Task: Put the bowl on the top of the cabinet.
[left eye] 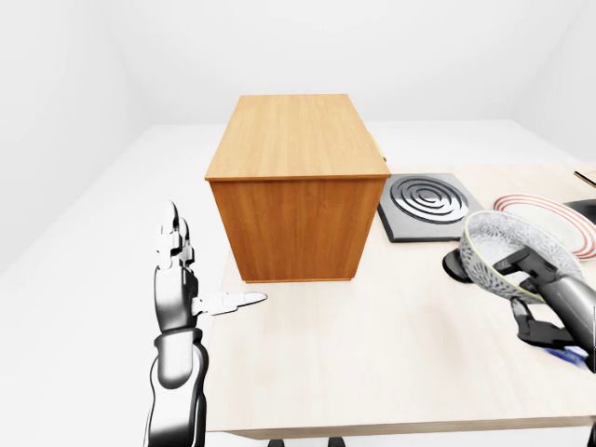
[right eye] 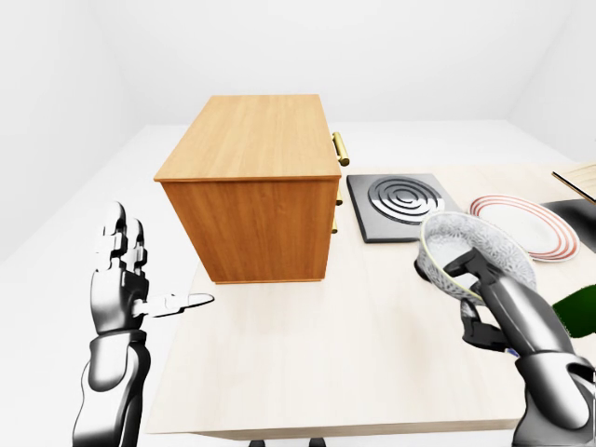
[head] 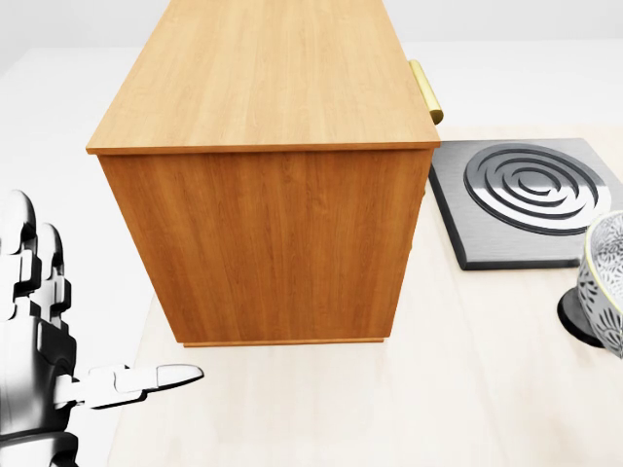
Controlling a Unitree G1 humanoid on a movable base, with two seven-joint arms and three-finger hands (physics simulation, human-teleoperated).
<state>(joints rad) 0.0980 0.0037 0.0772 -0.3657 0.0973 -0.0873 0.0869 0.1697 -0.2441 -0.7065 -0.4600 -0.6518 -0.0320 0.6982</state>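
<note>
Your right hand grips the patterned bowl by its rim, fingers clenched over the near edge, with the bowl tilted and lifted clear of the desk at the right of the right-eye view. The wooden cabinet stands at the desk's upper left, well apart from the bowl, its broad flat top bare. Your left hand is released, fingers upright and thumb pointing toward the cabinet's lower corner, holding nothing.

The step in hand looks to be the carry: the bowl is up, but not yet over the cabinet. To do it well, raise the bowl above the level of the cabinet's top edge before you sweep left, so that its underside does not catch the near corner. Level the bowl as it goes; a tilted bowl set down on its side may roll. Aim for the middle of the top, away from the edges, and loosen the fingers only once the base sits flat.

Between bowl and cabinet lies the square burner plate with its ringed coil, and above the bowl in the right-eye view a red-rimmed plate; both sit low, so a raised path passes over them. A brass handle juts from the cabinet's right side near the top. The left hand stands clear of the route.
</note>
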